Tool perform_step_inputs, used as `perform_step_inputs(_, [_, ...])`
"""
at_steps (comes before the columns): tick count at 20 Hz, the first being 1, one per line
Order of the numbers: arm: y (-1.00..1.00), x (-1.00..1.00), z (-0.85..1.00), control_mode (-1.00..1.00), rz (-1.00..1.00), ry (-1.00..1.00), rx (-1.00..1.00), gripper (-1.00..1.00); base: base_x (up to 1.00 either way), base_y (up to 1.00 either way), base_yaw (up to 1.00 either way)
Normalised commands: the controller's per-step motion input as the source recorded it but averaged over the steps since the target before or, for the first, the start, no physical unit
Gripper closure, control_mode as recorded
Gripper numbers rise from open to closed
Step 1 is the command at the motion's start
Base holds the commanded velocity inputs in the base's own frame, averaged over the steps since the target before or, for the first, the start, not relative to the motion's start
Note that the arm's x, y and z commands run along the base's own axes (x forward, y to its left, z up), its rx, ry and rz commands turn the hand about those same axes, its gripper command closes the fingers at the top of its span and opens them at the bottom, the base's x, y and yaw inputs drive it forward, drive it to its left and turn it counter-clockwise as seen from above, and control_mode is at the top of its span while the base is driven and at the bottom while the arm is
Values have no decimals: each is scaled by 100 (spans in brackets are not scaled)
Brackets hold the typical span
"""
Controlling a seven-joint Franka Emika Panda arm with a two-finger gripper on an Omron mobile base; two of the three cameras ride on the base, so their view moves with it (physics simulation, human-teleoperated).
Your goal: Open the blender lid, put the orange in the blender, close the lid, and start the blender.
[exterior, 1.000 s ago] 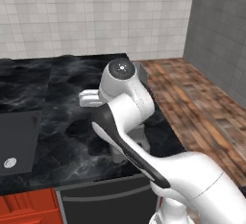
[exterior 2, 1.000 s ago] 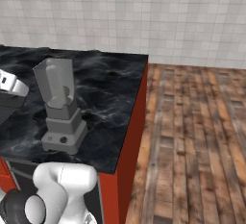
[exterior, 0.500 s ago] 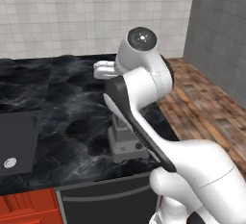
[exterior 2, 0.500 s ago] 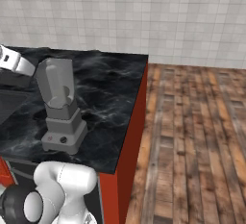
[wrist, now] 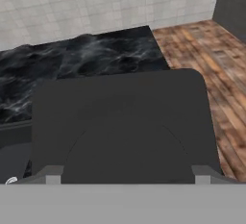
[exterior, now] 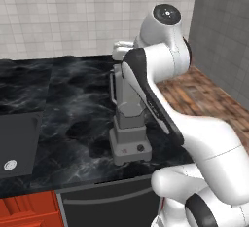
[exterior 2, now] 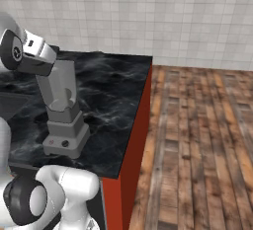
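Here, mid-frame in the left base view, the blender [exterior: 130, 123] stands upright on the black marble counter [exterior: 63, 104], red button and black knob on its stepped base facing the lower edge. The white hand sits at the jar's top; in the right base view it covers the rim at upper left. Hand view: the blender lid [wrist: 120, 122], a dark rounded square, lies close below the gripper [wrist: 126, 172], fingers spread wide apart, grasping it. Wooden floor [exterior 2: 197, 140] at right.
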Motion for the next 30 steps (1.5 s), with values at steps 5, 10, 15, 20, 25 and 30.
perform_step_inputs(5, [-2,51,0,-100,0,9,0,100,0,0,0])
perform_step_inputs(10, [0,48,0,-100,0,17,-1,100,0,0,0])
perform_step_inputs(15, [0,41,-1,-100,0,19,-3,100,0,0,0])
perform_step_inputs(20, [2,18,-12,-100,0,15,-8,100,0,0,0])
perform_step_inputs(25, [2,-4,-15,-100,0,5,-9,100,0,0,0])
perform_step_inputs(30, [13,-10,-5,-100,0,1,-8,100,0,0,0])
